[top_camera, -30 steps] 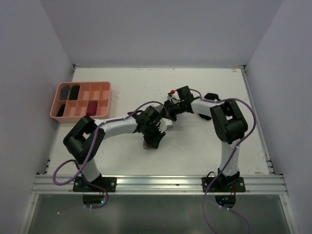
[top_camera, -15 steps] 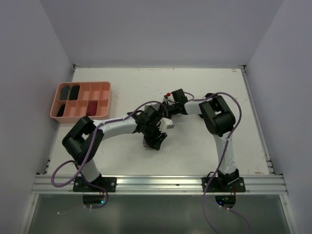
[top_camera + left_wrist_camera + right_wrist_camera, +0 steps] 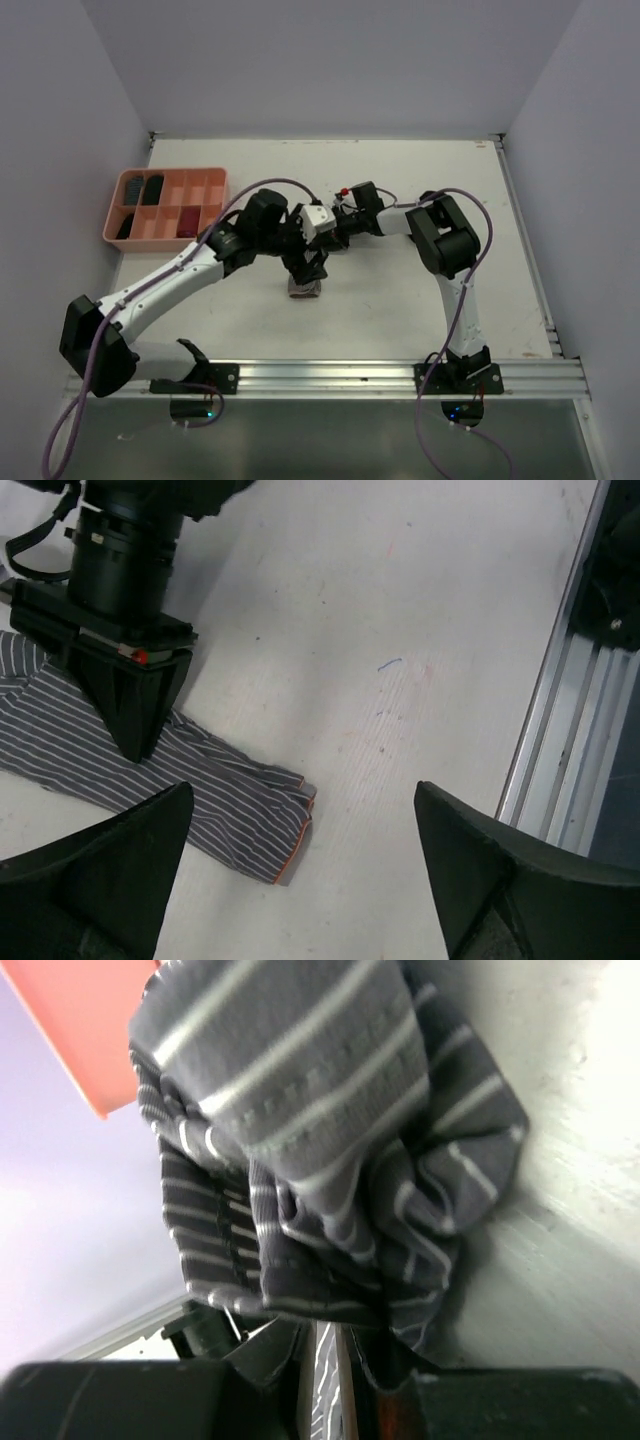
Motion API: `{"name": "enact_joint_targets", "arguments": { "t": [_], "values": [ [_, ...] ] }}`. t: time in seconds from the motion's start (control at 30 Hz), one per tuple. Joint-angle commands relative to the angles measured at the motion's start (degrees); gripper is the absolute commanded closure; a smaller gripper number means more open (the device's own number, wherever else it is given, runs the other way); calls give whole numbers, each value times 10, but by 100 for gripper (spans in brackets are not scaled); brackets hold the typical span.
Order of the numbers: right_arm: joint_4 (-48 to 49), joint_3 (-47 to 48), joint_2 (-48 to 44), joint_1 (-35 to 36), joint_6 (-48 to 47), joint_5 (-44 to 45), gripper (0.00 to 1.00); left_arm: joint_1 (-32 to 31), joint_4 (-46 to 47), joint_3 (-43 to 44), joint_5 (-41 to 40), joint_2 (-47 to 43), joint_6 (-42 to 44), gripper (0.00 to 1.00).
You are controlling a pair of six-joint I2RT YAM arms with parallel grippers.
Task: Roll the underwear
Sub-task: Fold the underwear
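Striped underwear (image 3: 225, 790) — fast in right gripper (image 3: 135, 748), below splayed left gripper (image 3: 301, 795)

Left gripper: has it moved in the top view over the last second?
Yes. The left gripper has drawn back from the front rail, toward the pink tray, and opened, uncovering the striped underwear.

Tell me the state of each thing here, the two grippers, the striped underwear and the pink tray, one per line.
left gripper: open wide, holding nothing, above the table.
right gripper: shut on the striped underwear, tips down at the table.
striped underwear: unrolled, lying along the table, bunched where pinched.
tray: at the table's far left, dark items in some compartments, others bare.
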Motion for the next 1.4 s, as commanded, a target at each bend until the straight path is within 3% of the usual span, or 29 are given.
{"name": "enact_joint_targets", "arguments": {
  "t": [0.0,0.03,0.07,0.13,0.2,0.23,0.33,0.43,0.63,0.77,0.9,1.0,1.1,1.17,1.2,1.37],
  "values": [
    [70,-30,-8,-5,56,18,83,108,39,-37,103,14,-27,11],
    [72,-32,-11,-7,56,20,83,136,57,-51,136,25,-39,28],
    [71,-34,-12,-8,55,23,83,179,62,-57,172,37,-48,36],
    [75,-37,-14,-10,59,27,83,202,83,-67,280,87,-70,54],
    [102,-42,-13,-14,77,28,83,210,116,-79,359,132,-118,62],
    [111,-45,-10,-14,83,30,83,210,193,-95,378,139,-145,65],
    [121,-45,-10,-17,86,31,83,210,347,-153,400,168,-247,67],
    [119,-46,-14,-18,84,35,83,209,386,-174,393,221,-288,69],
    [134,-38,-18,-21,93,43,82,220,320,-163,273,337,-272,73],
    [132,-12,-41,-27,85,41,75,217,299,-136,263,405,-261,77],
    [71,57,-78,-32,37,50,68,216,297,-139,258,400,-253,76],
    [54,63,-103,-26,26,67,60,216,296,-143,250,385,-244,76],
    [22,65,-114,-13,10,69,59,216,298,-147,246,374,-240,75],
    [18,57,-116,-7,17,72,62,216,301,-151,248,368,-242,75],
    [16,41,-117,-3,25,76,69,217,303,-151,248,365,-243,75],
    [42,-18,-103,4,83,75,88,217,325,-163,262,347,-249,75]
  ]
}}
